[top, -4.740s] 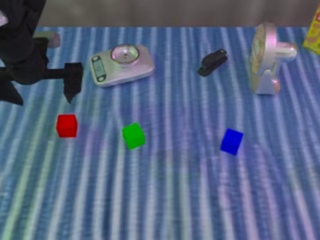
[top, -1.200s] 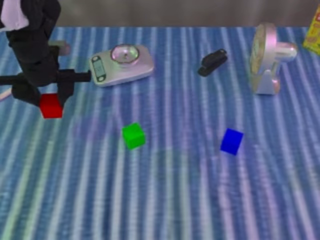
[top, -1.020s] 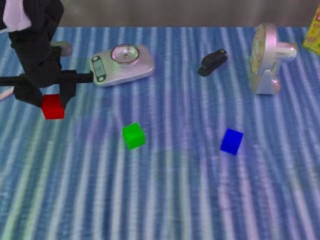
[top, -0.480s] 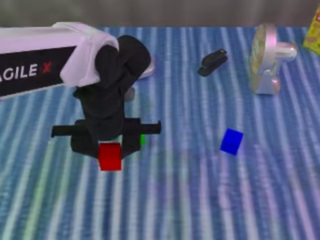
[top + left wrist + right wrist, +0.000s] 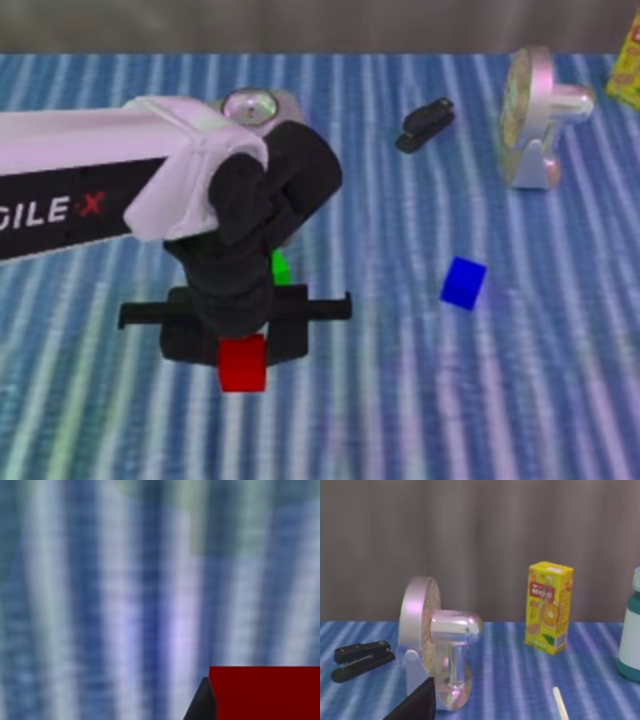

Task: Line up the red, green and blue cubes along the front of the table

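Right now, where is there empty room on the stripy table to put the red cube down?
The front strip of the table lies bare, below the blue cube and under the red cube in the left gripper. The back is crowded: scale, stapler, fan. The green cube sits under the arm.

The left arm (image 5: 90, 185) is a white boxy link lettered "ILE" in white and "X" in red on a black side panel, ending in a bulky rounded black wrist with a thin black crossbar above the left gripper (image 5: 241, 362).
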